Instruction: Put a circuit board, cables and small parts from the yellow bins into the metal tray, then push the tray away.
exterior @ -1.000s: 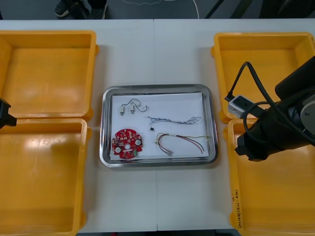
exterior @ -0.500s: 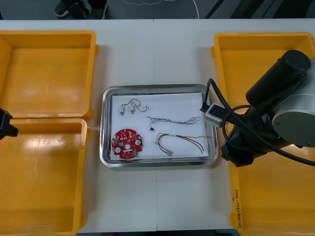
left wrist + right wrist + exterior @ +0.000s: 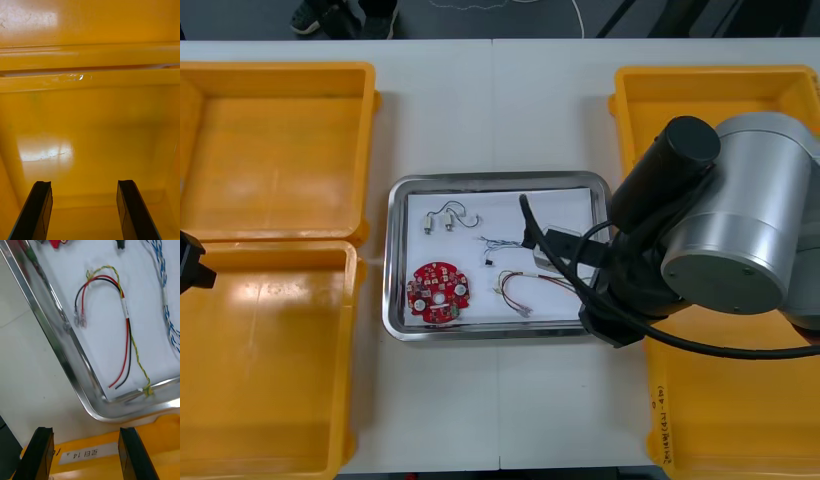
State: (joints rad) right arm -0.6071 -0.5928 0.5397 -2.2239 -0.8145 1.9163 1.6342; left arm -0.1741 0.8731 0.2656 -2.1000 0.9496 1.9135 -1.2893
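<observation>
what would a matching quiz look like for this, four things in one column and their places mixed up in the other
Things:
1. board
2. small metal parts
3. red and yellow cable
4. left gripper

Places:
a. open, over a left bin
b. far left of the tray
c. near right corner of the tray
d. near left of the tray

Pairs: 1-d, 2-b, 3-c, 4-a
</observation>
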